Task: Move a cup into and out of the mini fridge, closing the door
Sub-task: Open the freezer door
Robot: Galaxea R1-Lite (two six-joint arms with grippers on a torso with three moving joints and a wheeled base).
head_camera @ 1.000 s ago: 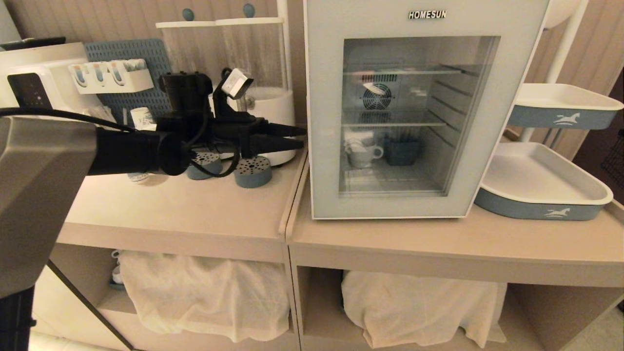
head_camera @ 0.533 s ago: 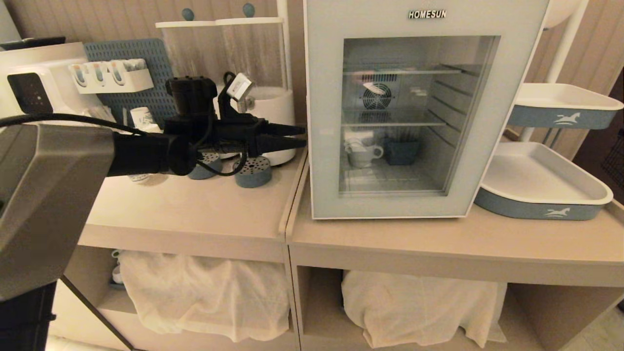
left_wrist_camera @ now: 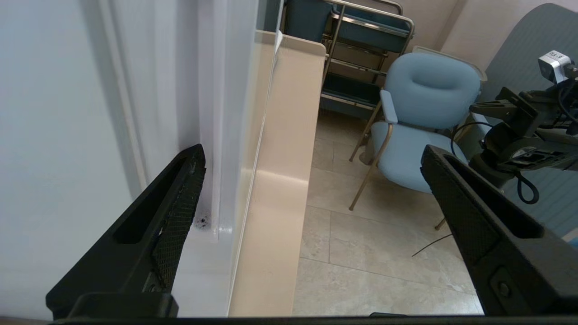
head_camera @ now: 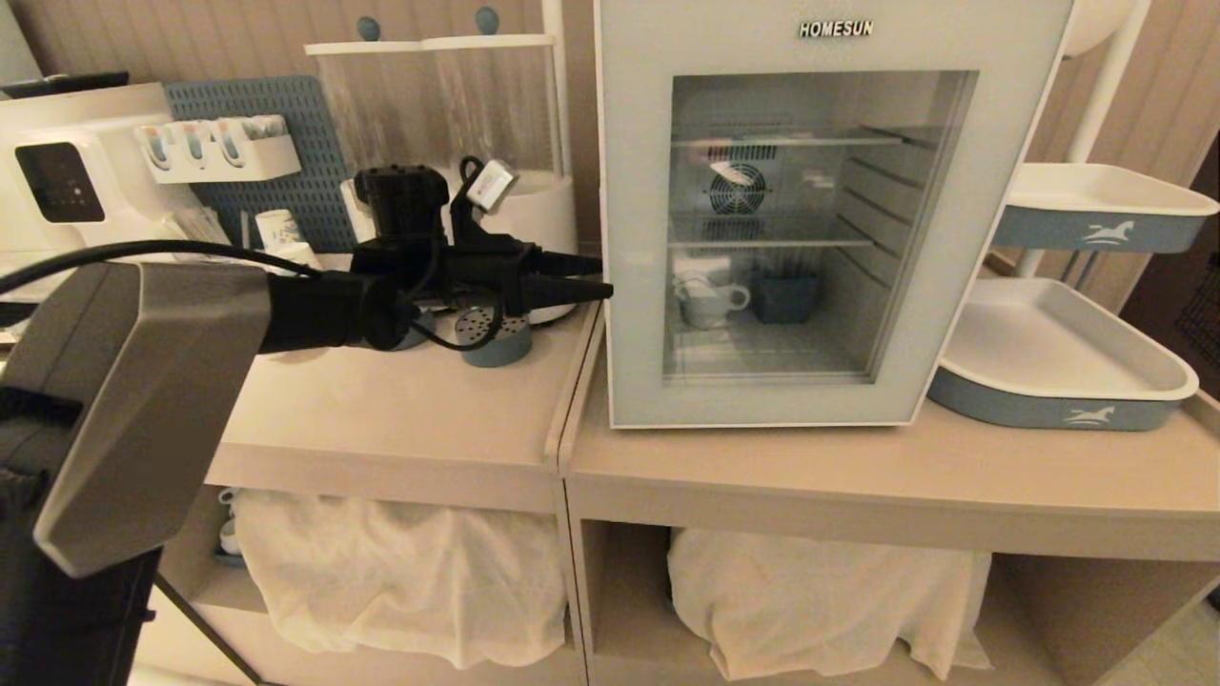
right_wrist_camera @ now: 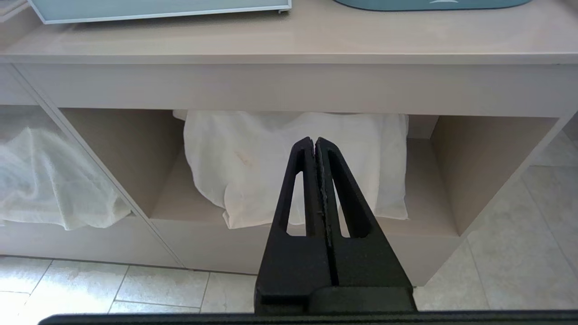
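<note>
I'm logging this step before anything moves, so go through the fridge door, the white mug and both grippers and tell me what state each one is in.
door: shut against the mini fridge.
cup: upright inside, on the fridge floor behind the glass.
left gripper: open, empty, tips at the door's left edge.
right gripper: shut, empty, parked low in front of the counter's open shelf.

The left arm reaches in from the 9 o'clock side of the head view and lies flat, pointing toward 3 o'clock. Its black left claw (head_camera: 593,276) is held level, one finger beside the other. The two fingers (left_wrist_camera: 178,212) stand wide apart with nothing between them. The right claw (right_wrist_camera: 316,149) hangs low, pointing forward. Its two fingers are pressed tight together and hold nothing.
</note>
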